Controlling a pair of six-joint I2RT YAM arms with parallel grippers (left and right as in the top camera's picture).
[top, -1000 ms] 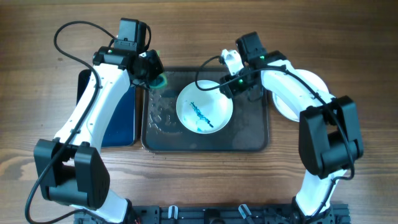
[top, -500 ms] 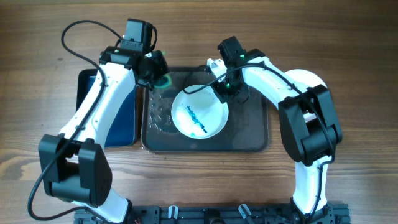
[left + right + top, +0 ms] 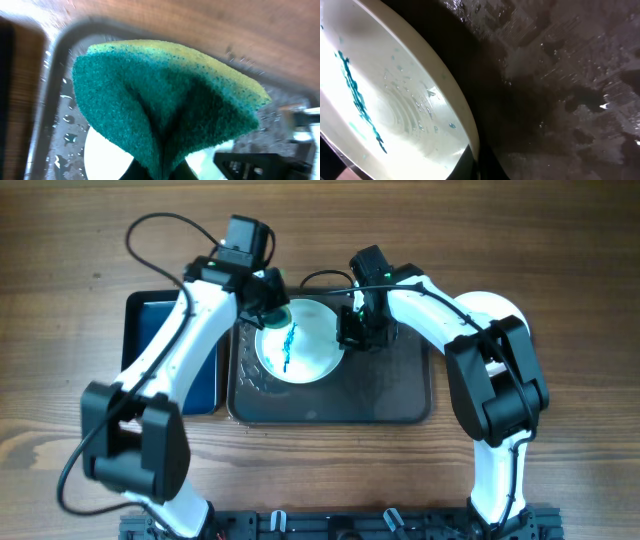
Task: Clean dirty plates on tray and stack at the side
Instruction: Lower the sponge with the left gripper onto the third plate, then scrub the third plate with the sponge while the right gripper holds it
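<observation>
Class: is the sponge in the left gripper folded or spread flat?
Folded. The left wrist view shows the sponge pinched along a deep central crease, green face bending inward, yellow layer on the outside.

text: none legible | labels/brands: none legible | numbers/signs: none legible | views checked: overhead, left wrist, right wrist

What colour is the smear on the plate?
Blue-teal smear on the white plate; clearest in the right wrist view.
</observation>
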